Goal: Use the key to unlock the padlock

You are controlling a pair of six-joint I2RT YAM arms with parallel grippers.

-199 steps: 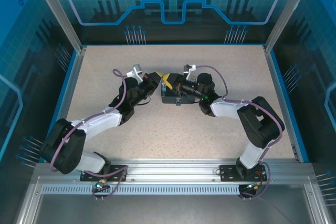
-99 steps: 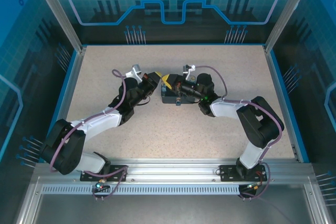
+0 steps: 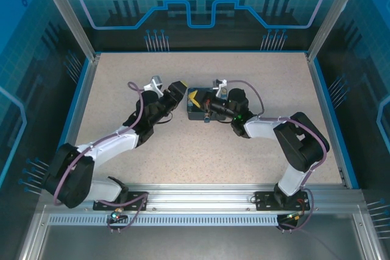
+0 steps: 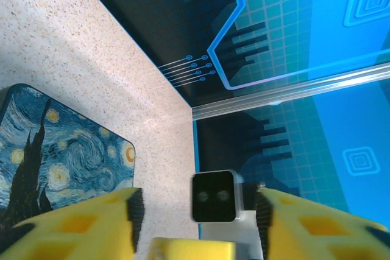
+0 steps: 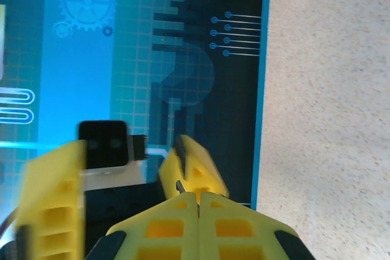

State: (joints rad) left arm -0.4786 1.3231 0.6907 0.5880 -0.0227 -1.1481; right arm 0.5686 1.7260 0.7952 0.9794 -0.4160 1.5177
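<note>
The Starry Night box (image 3: 196,111) lies mid-table, and its painted lid (image 4: 55,150) also shows in the left wrist view. A tiny bluish dark padlock (image 3: 206,120) sits at the box's near edge. My right gripper (image 3: 195,98) hovers over the box with its yellow fingers shut (image 5: 199,202). A thin metal sliver, the key (image 5: 180,186), pokes out from between them. My left gripper (image 3: 176,90) is just left of the box, open (image 4: 198,211) with nothing between its fingers. Its spread fingers (image 5: 190,164) face the right gripper.
The right arm's black wrist camera (image 4: 214,196) faces my left gripper, and the left one (image 5: 103,144) faces back. The blue back wall (image 3: 201,52) edges the speckled table (image 3: 201,156). Both arms curve in from the near rail (image 3: 195,196).
My left gripper has opened, barely moving from its place beside the right gripper. The right gripper has closed over the box, barely moving.
</note>
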